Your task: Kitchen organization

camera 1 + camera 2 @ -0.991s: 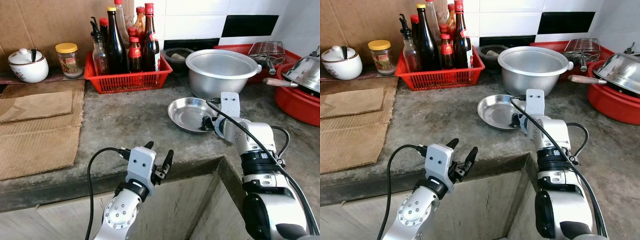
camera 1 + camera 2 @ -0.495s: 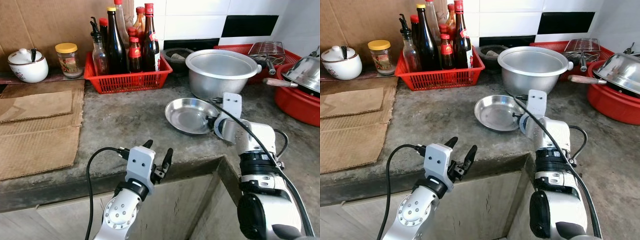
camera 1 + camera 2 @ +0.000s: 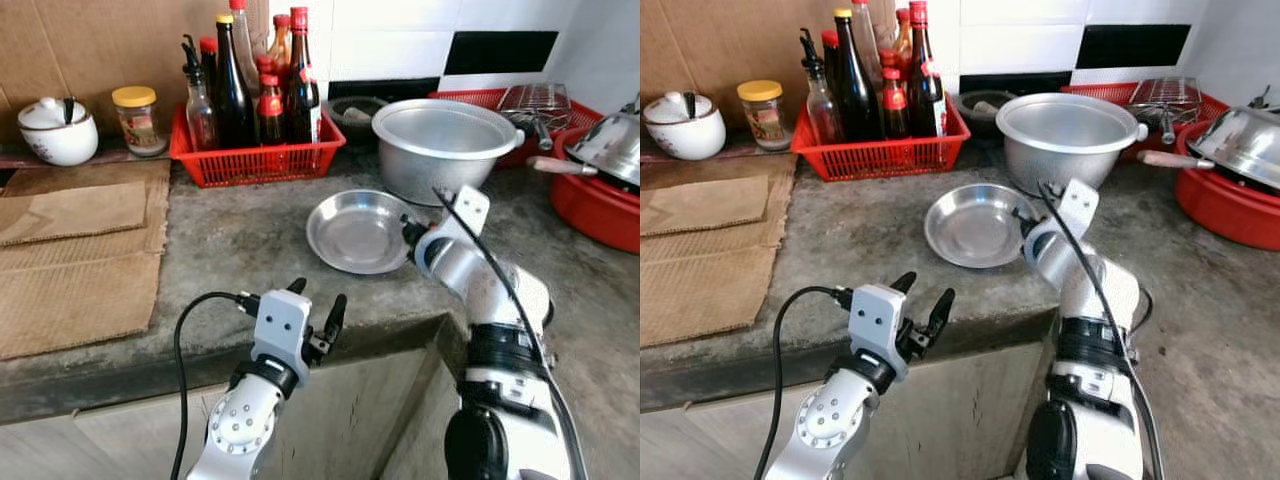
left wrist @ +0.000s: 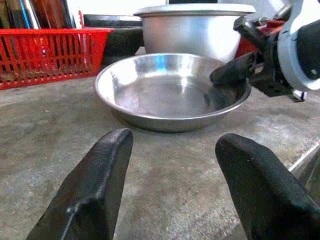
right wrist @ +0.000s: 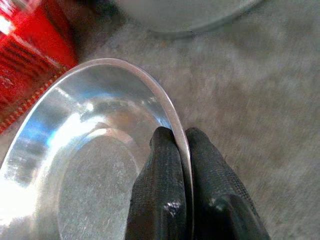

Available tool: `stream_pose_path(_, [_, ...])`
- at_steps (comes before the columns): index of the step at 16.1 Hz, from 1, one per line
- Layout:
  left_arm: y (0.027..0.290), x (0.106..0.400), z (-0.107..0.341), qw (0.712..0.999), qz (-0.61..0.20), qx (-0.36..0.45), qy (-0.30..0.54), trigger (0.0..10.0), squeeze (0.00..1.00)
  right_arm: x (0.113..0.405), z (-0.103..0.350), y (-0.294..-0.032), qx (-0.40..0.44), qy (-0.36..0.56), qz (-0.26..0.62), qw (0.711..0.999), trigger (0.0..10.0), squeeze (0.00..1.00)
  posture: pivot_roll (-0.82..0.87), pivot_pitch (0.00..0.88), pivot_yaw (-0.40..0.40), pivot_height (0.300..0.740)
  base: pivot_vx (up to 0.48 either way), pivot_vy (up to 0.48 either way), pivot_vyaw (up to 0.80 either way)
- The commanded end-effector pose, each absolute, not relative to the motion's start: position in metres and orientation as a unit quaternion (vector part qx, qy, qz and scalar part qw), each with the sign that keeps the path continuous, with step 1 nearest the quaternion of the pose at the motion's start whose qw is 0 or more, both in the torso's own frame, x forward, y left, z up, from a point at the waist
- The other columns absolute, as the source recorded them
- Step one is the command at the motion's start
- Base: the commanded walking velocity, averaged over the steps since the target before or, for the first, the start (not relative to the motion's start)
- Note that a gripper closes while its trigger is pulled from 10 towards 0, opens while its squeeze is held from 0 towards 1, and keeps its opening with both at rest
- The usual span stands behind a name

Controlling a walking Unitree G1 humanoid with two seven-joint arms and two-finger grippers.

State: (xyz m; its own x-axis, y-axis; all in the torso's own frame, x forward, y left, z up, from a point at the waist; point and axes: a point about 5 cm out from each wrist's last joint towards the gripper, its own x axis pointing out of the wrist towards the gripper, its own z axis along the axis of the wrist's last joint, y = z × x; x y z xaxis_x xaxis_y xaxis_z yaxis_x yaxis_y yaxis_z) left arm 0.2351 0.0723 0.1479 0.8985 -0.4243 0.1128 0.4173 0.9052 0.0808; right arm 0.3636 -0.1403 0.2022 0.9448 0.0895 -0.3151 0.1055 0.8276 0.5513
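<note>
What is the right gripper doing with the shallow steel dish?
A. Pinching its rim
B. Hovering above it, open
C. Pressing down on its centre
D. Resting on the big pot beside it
A: in the right wrist view the right gripper has its jaws closed on the rim of the shallow steel dish, one finger inside and one outside.

Red basket (image 3: 258, 155) of sauce bottles (image 3: 235, 85) sitting at 11 o'clock, yellow-lidded jar (image 3: 138, 120) and white sugar pot (image 3: 57, 130) hanging out beside it, cardboard (image 3: 75, 255) lying at 9.
</note>
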Motion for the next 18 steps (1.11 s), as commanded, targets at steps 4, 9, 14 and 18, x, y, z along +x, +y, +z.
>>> stream_pose_path(4, [0.07,0.238,0.148,0.972,-0.223,0.032,-0.066,10.0,0.0,0.34,0.222,-0.14,0.337,0.041,-0.002,0.941,0.0,0.0,0.12,0.0,-0.07,0.74,0.0,0.0,0.0])
stream_pose_path(9, [0.073,0.24,0.153,0.973,-0.215,0.028,-0.077,10.0,0.0,0.301,0.244,-0.149,0.099,-0.117,-0.019,0.988,0.0,0.0,0.12,0.0,-0.067,0.74,0.0,0.0,0.0])
stream_pose_path(14, [0.074,0.241,0.155,0.973,-0.214,0.024,-0.084,10.0,0.0,0.271,0.236,-0.149,0.0,-0.166,-0.052,0.985,0.0,0.0,0.11,0.002,-0.058,0.74,0.0,0.0,0.0])
stream_pose_path(18, [0.074,0.242,0.157,0.973,-0.213,0.029,-0.089,10.0,0.0,0.269,0.232,-0.145,-0.007,-0.171,-0.056,0.984,0.0,0.0,0.11,0.002,-0.052,0.74,0.0,0.0,0.0])
